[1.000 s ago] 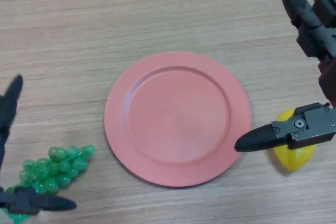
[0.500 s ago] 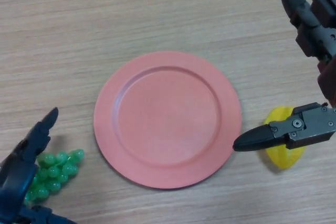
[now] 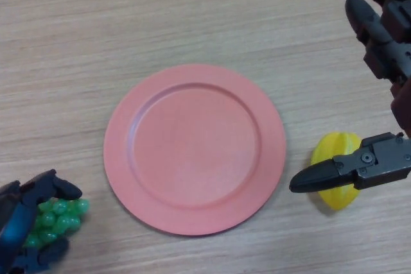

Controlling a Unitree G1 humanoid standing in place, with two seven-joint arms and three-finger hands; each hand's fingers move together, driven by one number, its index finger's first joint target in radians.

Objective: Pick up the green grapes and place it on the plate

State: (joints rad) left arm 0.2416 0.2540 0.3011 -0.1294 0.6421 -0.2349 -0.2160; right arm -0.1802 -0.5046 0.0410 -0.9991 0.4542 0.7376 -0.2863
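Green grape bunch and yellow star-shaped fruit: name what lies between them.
The round pink plate lies between the green grape bunch and yellow star-shaped fruit, per the head view.

Plate (image 3: 194,156): bare, open from above | table (image 3: 128,24): bare wood beyond and left of the plate | grapes (image 3: 56,217): left of the plate, apart from its rim, left hand (image 3: 26,222) curled over them | yellow fruit (image 3: 339,170): right of the plate, partly behind right hand (image 3: 379,165).
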